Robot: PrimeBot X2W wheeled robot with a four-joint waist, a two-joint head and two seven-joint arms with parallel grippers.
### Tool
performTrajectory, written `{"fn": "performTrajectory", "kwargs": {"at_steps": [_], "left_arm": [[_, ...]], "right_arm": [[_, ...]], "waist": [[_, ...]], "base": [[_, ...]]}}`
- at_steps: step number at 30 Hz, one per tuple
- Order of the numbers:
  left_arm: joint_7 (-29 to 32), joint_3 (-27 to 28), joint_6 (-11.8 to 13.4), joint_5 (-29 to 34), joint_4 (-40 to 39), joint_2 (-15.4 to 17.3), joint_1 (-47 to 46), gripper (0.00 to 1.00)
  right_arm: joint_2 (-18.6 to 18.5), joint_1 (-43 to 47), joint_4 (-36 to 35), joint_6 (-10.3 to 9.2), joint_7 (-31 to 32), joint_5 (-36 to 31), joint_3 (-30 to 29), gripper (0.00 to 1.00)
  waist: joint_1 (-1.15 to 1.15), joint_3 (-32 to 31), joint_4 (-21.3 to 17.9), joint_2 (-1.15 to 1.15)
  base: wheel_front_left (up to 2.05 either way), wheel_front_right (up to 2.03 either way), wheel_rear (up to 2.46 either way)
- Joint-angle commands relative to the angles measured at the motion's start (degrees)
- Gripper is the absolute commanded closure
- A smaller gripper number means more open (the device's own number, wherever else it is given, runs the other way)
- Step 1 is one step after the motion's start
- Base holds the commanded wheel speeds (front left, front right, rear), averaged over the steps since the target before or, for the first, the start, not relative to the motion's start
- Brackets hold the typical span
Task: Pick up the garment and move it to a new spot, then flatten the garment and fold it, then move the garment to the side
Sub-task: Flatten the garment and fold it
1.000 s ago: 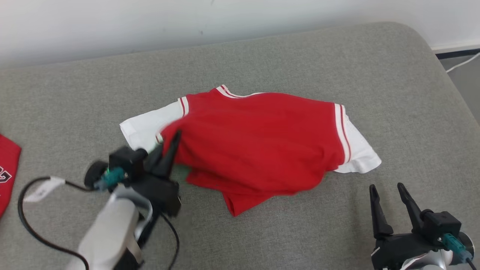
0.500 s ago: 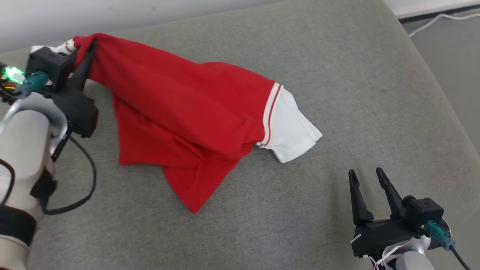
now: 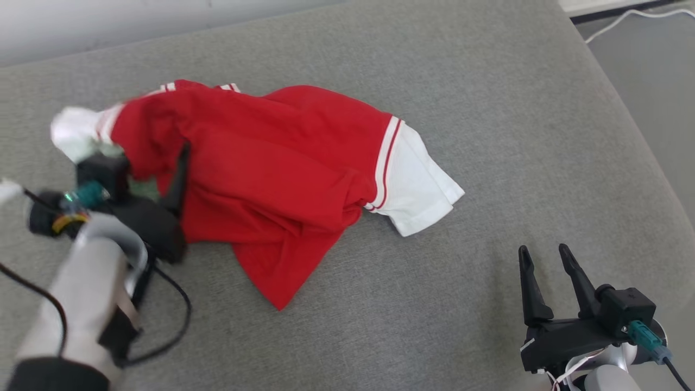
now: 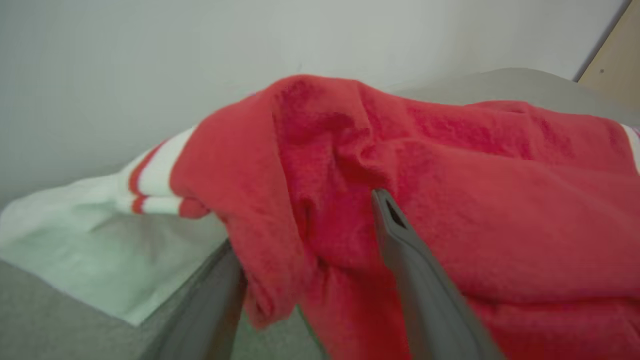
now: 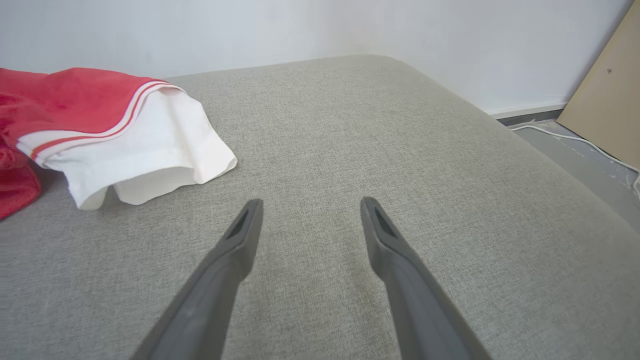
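The garment (image 3: 271,157) is a red shirt with white, red-striped sleeves, lying crumpled on the grey cushion (image 3: 434,304). My left gripper (image 3: 160,174) sits at its left end, one dark finger (image 3: 182,163) on top of the red cloth and the other hidden under it. In the left wrist view the left gripper (image 4: 310,225) stands open, with a loose fold of the garment (image 4: 500,200) hanging between the spread fingers. My right gripper (image 3: 544,252) is open and empty over bare cushion at the lower right, below the white sleeve (image 5: 140,135); its fingers (image 5: 312,205) point across the cushion.
The cushion's rounded right edge (image 3: 640,163) drops to a grey floor with a white cable (image 3: 624,19). A pale wall (image 3: 108,21) runs behind. A wooden board (image 5: 605,100) leans at the far right. My left arm's black cable (image 3: 174,326) loops on the cushion.
The head view shifted. Half a second ago my left gripper held the garment's left end raised; now it is lower and open, and that end has sunk onto the cushion. The right gripper stayed put.
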Motion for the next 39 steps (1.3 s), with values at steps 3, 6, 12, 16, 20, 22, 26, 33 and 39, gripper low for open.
{"fn": "performTrajectory", "kwargs": {"at_steps": [3, 6, 12, 16, 20, 22, 26, 33, 39], "left_arm": [[-0.1, 1.7, 0.8, -0.9, -4.0, -2.4, 7.5, 0.00], [-0.1, 3.1, 1.2, -0.8, -6.5, -4.4, 13.2, 0.00], [-0.1, 6.7, 1.2, 0.0, -10.5, -6.9, 20.9, 0.00], [-0.1, 6.6, 0.2, 1.5, -14.4, -8.8, 24.6, 0.00], [-0.1, 5.2, -0.9, 1.9, -17.4, -10.6, 27.4, 0.00], [-0.1, 3.8, -1.2, 1.5, -18.2, -11.1, 29.0, 0.00], [-0.1, 1.3, -1.7, -1.0, -18.9, -11.6, 31.0, 0.00], [-0.1, -7.7, -2.2, -11.0, -18.3, -11.4, 32.5, 0.00], [0.0, -9.8, -2.3, -14.4, -15.8, -11.6, 29.9, 0.00]], "right_arm": [[-1.2, 1.3, 0.3, -0.06, 0.0, -0.2, -0.3, 0.00], [-1.8, 1.6, 0.4, -0.06, 0.0, -0.1, 0.0, 0.00], [-2.3, 2.6, 0.7, -0.06, 0.0, 0.1, 0.2, 0.00], [-2.3, 3.1, 0.8, -0.06, -0.1, 0.2, 0.2, 0.00], [-2.1, 3.6, 1.0, -0.06, 0.0, 0.4, 0.4, 0.00], [-2.0, 3.4, 1.1, -0.06, 0.0, 0.4, 0.5, 0.00], [-1.9, 3.4, 1.2, -0.06, 0.0, 0.5, 0.7, 0.00], [-2.3, 3.3, 1.3, -0.06, 0.0, 0.8, 0.9, 0.00], [-2.4, 2.7, 1.2, -0.06, 0.0, 0.7, 1.3, 0.00]], "waist": [[0.00, -4.7, 5.0, -0.01], [0.00, -6.3, 6.7, -0.01], [0.00, -8.4, 8.2, -0.01], [0.00, -9.0, 8.6, -0.01], [0.00, -9.5, 8.5, -0.01], [0.00, -9.7, 8.3, -0.01], [0.00, -9.9, 7.8, -0.01], [0.00, -9.9, 6.7, -0.01], [0.00, -9.8, 5.3, -0.01]], "base": [[0.00, 0.00, 0.00], [0.00, 0.00, 0.00], [0.00, 0.00, 0.00], [0.00, 0.00, 0.00], [0.00, 0.00, 0.00], [0.00, 0.00, 0.00], [0.00, 0.00, 0.00], [0.00, 0.00, 0.00], [0.00, 0.00, 0.00]]}}
